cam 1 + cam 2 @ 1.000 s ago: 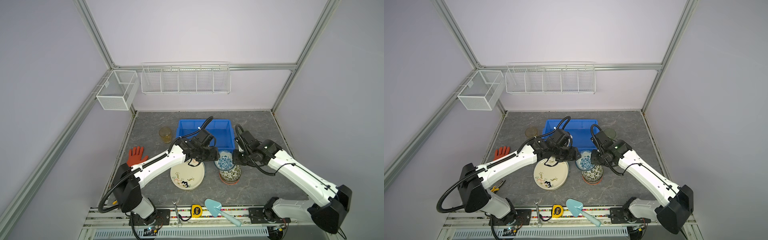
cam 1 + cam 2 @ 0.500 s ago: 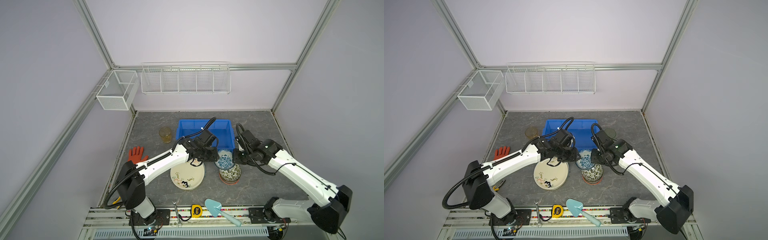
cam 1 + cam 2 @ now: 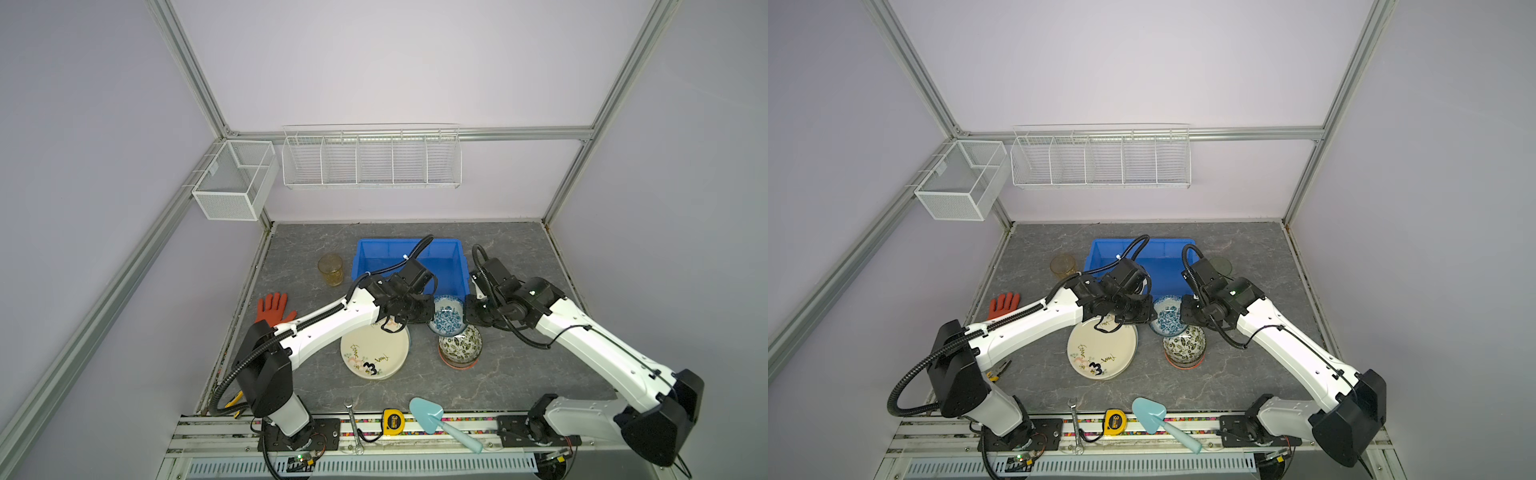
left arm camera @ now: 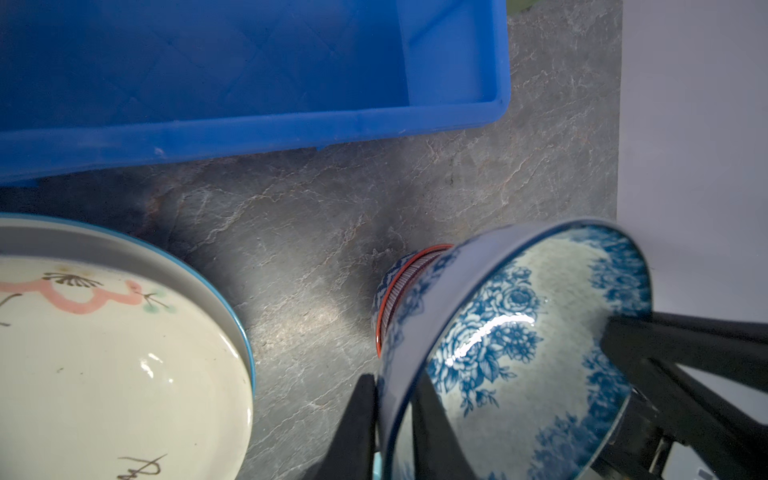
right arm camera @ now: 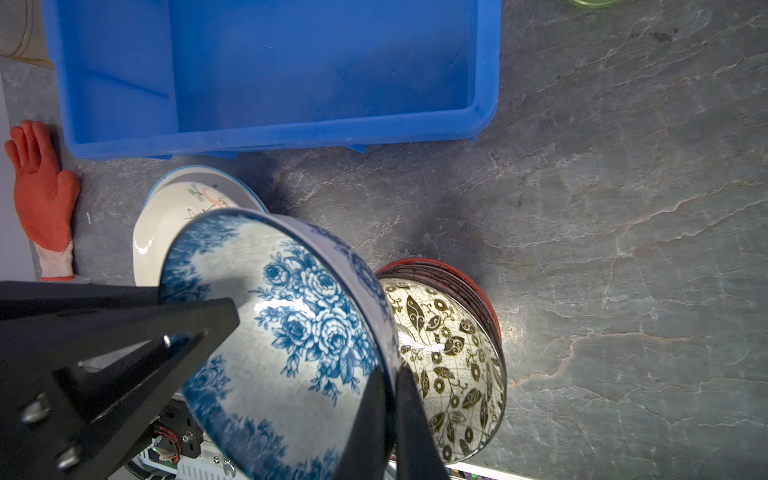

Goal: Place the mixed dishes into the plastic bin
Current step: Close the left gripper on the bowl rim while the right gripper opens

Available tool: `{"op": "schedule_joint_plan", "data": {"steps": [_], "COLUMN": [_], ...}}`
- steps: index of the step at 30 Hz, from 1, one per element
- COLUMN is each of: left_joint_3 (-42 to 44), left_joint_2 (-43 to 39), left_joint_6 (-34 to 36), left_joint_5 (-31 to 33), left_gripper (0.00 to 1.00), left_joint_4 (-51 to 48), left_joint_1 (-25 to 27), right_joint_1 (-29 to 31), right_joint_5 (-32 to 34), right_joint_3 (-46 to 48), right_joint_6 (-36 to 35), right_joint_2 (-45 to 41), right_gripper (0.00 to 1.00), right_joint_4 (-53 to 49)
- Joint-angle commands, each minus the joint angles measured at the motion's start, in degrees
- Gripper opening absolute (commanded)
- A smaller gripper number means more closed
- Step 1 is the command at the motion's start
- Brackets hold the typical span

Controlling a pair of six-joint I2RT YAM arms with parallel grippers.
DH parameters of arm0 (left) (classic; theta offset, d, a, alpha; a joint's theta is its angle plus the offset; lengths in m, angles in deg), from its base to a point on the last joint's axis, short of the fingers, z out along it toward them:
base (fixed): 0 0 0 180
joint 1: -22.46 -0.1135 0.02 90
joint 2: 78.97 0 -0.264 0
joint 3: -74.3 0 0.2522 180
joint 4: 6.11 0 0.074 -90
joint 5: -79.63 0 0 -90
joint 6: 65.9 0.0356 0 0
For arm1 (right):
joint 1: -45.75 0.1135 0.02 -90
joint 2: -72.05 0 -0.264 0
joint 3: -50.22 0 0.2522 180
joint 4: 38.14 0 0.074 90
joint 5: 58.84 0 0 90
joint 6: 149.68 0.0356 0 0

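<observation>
The blue-white bowl [image 3: 448, 318] [image 3: 1169, 319] hangs tilted just in front of the plastic bin [image 3: 374, 257] [image 3: 1100, 257]. My left gripper [image 4: 392, 378] is shut on one side of its rim, and my right gripper [image 5: 388, 372] is shut on the opposite side. Below the bowl [image 5: 291, 332] a dark leaf bowl [image 3: 460, 345] [image 5: 453, 361] sits stacked in an orange-rimmed one. The cream plate marked "3" [image 3: 374, 353] lies to the left, partly under my left arm. An amber cup [image 3: 331, 269] stands left of the bin. A green cup [image 3: 1220, 264] shows behind my right arm.
An orange glove [image 3: 274, 309] lies at the table's left edge. A light-blue trowel [image 3: 432, 415], a tape measure [image 3: 392, 419] and a wrench [image 3: 353, 419] lie along the front rail. White wire baskets [image 3: 370, 158] hang on the back wall.
My left gripper has hardly moved and has kept its hold on the blue-white bowl's rim. The right gripper has kept its hold and the bowl has barely moved.
</observation>
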Motion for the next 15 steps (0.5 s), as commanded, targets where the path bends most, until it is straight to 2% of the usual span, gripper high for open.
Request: {"op": "schedule_joint_plan", "data": {"steps": [1, 3, 6, 12, 15], "left_joint_3": [-2.33, -2.59, -2.98, -4.41, -5.45], "left_joint_2": [0.59, 0.86, 0.87, 1.11, 1.7], "left_joint_6": [0.42, 0.57, 0.85, 1.67, 2.59], "left_joint_5": [0.36, 0.42, 0.95, 2.31, 3.09], "left_gripper": [0.11, 0.04, 0.0, 0.0, 0.0], "left_joint_4": [-0.91, -1.26, -1.79, -3.22, -4.14], "left_joint_1": [0.32, 0.32, 0.32, 0.32, 0.14], "right_joint_1": [-0.26, -0.3, -0.27, -0.28, -0.24], "right_joint_5": [-1.13, -1.13, -1.3, -1.24, -0.94], "right_joint_3": [-1.67, -1.75, -1.77, -1.69, -2.36], "right_joint_6": [-0.25, -0.27, -0.25, -0.25, -0.43], "right_joint_2": [0.09, 0.09, 0.0, -0.35, -0.6], "right_gripper": [0.07, 0.07, 0.07, 0.07, 0.12], "right_joint_4": [2.29, 2.43, 2.59, 3.28, 3.33]}}
